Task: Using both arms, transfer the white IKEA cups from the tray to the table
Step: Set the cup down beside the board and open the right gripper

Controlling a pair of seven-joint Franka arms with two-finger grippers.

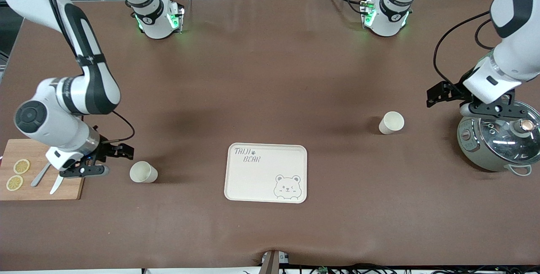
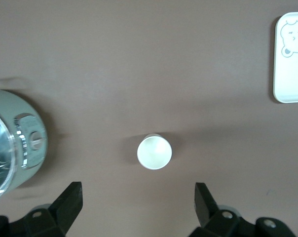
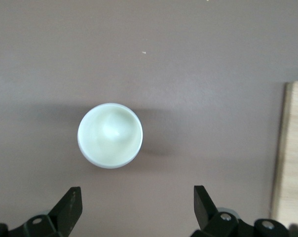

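Note:
Two white IKEA cups stand upright on the brown table. One cup [image 1: 143, 172] is toward the right arm's end, beside my right gripper [image 1: 86, 170], which is open and empty over the table by the cutting board's edge. In the right wrist view this cup [image 3: 110, 135] lies just ahead of the open gripper [image 3: 137, 200]. The other cup [image 1: 391, 122] is toward the left arm's end. My left gripper [image 1: 491, 109] is open and empty high over the table beside the rice cooker. In the left wrist view that cup [image 2: 154, 151] lies ahead of the open gripper [image 2: 138, 197].
A cream bear-printed tray [image 1: 265, 172] lies between the cups, nearer the front camera. A wooden cutting board [image 1: 40, 175] with lemon slices [image 1: 21, 166] is at the right arm's end. A rice cooker [image 1: 498, 143] with a glass lid is at the left arm's end.

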